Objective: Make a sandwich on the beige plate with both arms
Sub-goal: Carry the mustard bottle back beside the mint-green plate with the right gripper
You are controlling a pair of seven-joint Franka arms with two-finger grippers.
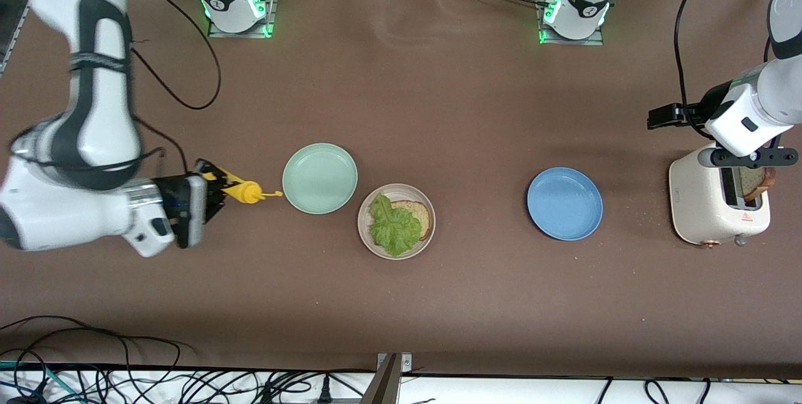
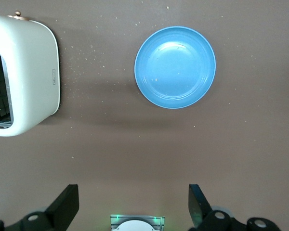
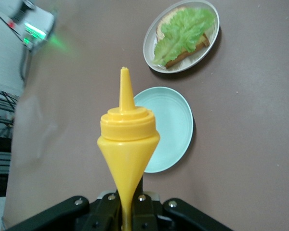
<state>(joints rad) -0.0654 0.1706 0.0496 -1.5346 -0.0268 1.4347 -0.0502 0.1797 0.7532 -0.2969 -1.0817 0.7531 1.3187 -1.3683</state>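
A yellow plastic squeeze bottle [image 1: 241, 190] is clamped in the right gripper [image 1: 210, 191] at mid-left, the left gripper [image 1: 749, 156] is held wide open over the cream toaster [image 1: 702, 203] at right, and sauce seems due on the lettuce-topped brown bread [image 1: 401, 222] on the round beige plate [image 1: 366, 235] at centre

Open table lies between your beige plate [image 1: 396, 191] and blue plate [image 1: 564, 203] | mint-green plate [image 1: 319, 178] nearly touches the beige one toward the right arm's end | toaster [image 1: 714, 207] blocks the left arm's end, under your left gripper [image 1: 749, 156]
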